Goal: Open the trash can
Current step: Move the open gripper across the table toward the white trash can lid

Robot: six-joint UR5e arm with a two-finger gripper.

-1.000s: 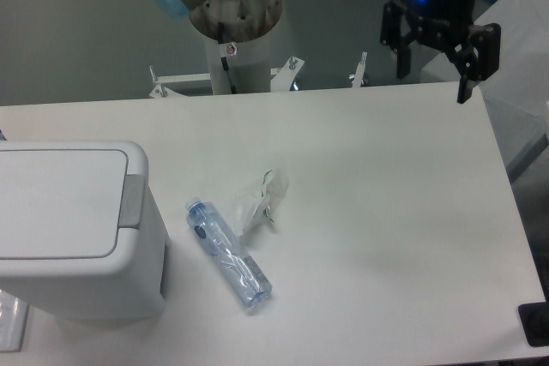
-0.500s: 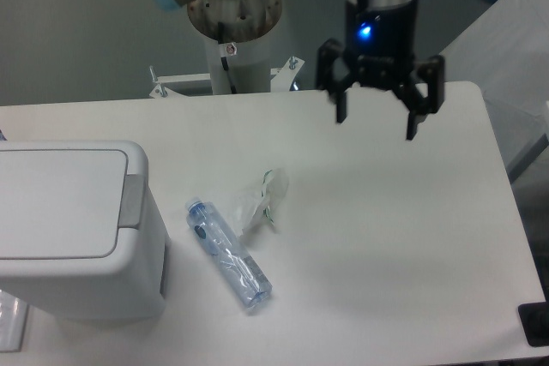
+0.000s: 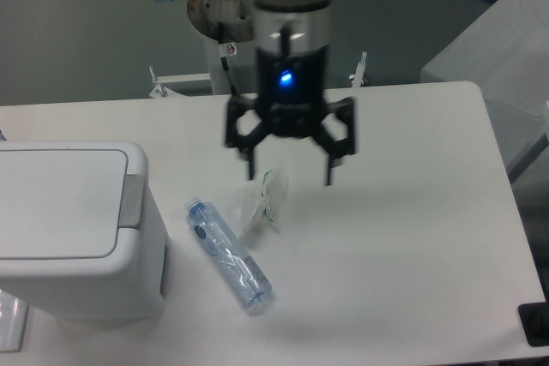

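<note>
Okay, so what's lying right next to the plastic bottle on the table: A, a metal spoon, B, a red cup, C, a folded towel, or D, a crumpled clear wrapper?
D: a crumpled clear wrapper lies just right of the bottle, below the open end effector; no cup, spoon or towel is on the table.

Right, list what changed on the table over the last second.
The gripper swept from the table's far right corner leftward and toward the camera, jaws open and empty, now hanging above the crumpled plastic wrapper. Nothing was grasped or released. The trash can, lid closed, and the bottle stayed put.
</note>
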